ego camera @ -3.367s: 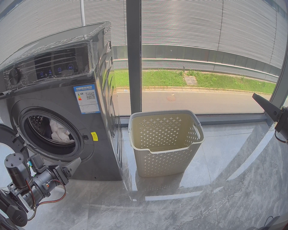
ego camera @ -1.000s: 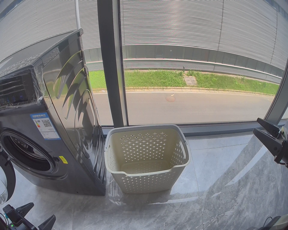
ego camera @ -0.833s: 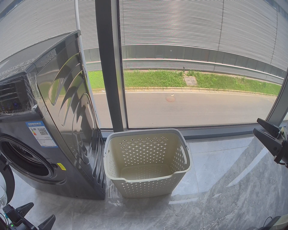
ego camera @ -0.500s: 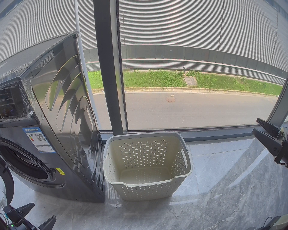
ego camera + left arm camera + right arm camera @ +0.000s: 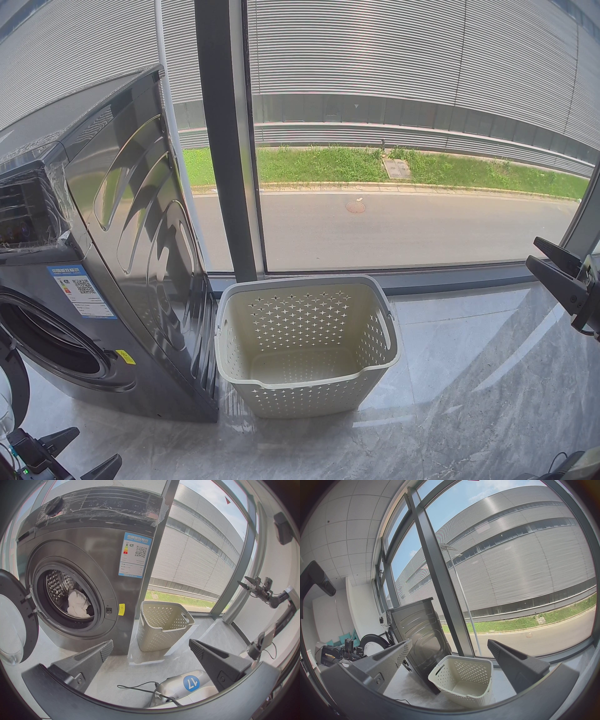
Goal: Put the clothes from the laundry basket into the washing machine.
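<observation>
Our head view has moved closer and to the right over the last few seconds. Everything near has shifted against the building outside, so it is the camera that has moved, not the things. The washing machine point(image 5: 125, 250) now fills 9 o'clock, and the laundry basket point(image 5: 301, 382) stands just below centre, toward 6 o'clock. The basket is upright on the floor just beside the machine's side panel, and its bottom is bare.

From the left wrist we see a white garment point(image 5: 77, 603) lying inside the drum, with the door point(image 5: 14, 620) swung open. The left gripper point(image 5: 87, 451), which was near the machine's front, now sits at 7 o'clock with its fingers spread on nothing. The right gripper point(image 5: 532, 251) hangs at 3 o'clock, well apart from the basket, fingers likewise spread and empty.

We judge the loading done, since nothing is left to lift out. At most the door remains.
</observation>
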You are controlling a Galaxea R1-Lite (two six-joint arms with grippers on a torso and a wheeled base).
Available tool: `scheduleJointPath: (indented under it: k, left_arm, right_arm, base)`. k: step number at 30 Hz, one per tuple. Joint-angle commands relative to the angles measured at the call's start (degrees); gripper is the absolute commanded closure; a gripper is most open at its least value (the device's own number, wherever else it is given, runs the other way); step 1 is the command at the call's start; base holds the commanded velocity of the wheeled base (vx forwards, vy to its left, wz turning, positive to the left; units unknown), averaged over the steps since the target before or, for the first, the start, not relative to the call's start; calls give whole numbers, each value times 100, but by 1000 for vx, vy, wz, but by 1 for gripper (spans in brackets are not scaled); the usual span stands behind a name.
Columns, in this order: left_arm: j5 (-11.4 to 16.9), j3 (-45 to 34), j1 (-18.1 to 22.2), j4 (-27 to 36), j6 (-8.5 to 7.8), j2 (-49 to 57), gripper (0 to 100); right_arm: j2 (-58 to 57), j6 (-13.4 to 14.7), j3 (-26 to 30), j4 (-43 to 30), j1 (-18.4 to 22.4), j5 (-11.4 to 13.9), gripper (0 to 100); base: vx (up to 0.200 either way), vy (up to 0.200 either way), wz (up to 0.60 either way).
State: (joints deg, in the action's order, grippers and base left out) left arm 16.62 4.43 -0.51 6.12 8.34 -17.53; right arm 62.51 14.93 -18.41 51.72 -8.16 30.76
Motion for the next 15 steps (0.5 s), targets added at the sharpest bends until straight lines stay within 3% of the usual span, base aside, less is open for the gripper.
scheduleJointPath:
  k: [1, 15]
  left_arm:
    - [17, 15, -10, 3, 80, 30, 0]
    - [8, 6, -10, -6, 89, 145, 0]
  right_arm:
    - [86, 10, -49, 4, -2, 0, 0]
    - [68, 10, -66, 4, 16, 0, 0]
  base:
    - [-200, 0, 0]
    - [-200, 0, 0]
